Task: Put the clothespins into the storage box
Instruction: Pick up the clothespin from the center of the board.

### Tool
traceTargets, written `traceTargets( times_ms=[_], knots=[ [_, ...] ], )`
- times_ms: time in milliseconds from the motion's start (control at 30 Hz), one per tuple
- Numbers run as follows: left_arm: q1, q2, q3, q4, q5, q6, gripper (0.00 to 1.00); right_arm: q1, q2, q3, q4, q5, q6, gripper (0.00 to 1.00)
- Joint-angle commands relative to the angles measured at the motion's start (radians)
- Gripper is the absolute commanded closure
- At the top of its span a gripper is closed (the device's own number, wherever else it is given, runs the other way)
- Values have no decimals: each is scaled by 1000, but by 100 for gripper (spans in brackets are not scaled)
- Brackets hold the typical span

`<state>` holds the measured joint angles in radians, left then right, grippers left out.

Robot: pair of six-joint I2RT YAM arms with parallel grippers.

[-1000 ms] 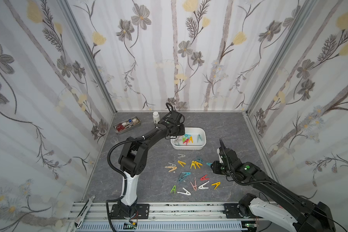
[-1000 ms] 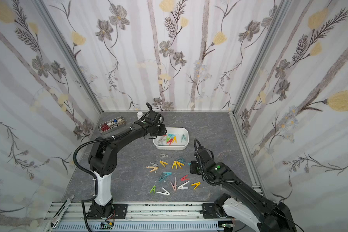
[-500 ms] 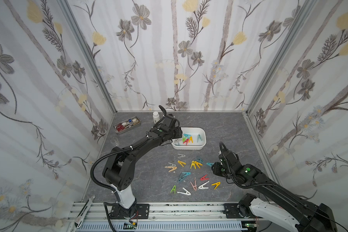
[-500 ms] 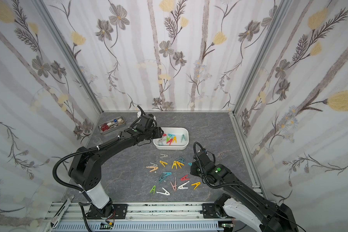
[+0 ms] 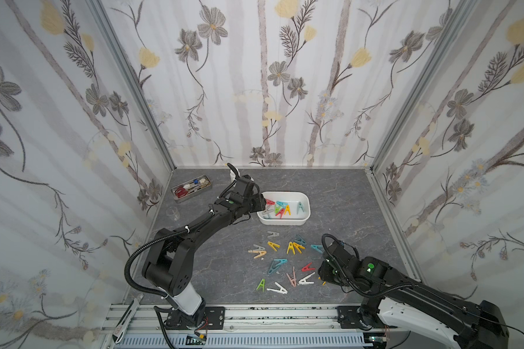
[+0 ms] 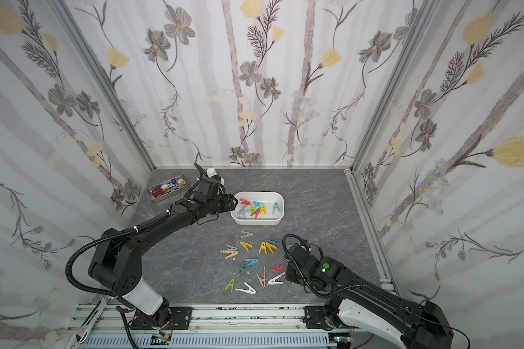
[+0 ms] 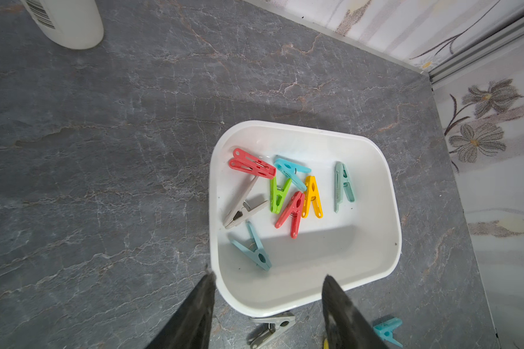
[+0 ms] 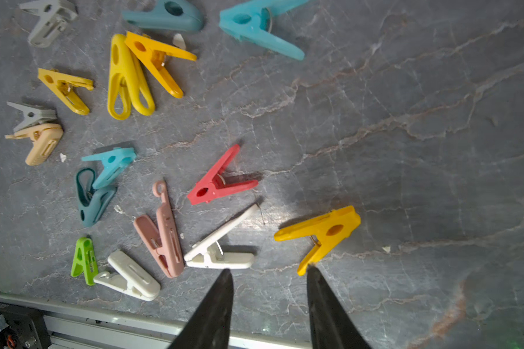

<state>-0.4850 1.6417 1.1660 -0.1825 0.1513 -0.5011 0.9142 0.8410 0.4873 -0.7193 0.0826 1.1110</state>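
While the left gripper [image 7: 268,278] hangs over one corner of the white box [image 5: 283,223], its two fingers are spread apart and hold nothing. The box sits toward the back of the grey table [image 5: 345,193], its long side running left to right in both top views. Eight clothespins [image 7: 251,164] lie flat inside, pointing every which way; a pale green clothespin [image 7: 339,181] lies alone, its closed tip toward the back wall. Loose clothespins [image 5: 277,263] lie scattered on the table in front of the box. The right gripper [image 8: 270,270] is low beside them, fingers spread and empty. A yellow clothespin [image 8: 321,232] lies flat just beside one finger, open legs toward the fingers, tip pointing away.
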Motion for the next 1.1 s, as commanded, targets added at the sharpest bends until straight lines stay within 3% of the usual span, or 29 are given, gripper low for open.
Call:
traceTargets(
  times_ms=[0,800,1067],
  knots=[
    [19,-1,-7,37,25,-11,44,3,-7,-19,-12,1,69,59],
    [54,-36,-45,39,41,-15,44,-1,79,-95,80,3,40,67],
    [56,-45,-55,37,44,-20,44,-15,75,-105,83,38,29,76]
  ],
)
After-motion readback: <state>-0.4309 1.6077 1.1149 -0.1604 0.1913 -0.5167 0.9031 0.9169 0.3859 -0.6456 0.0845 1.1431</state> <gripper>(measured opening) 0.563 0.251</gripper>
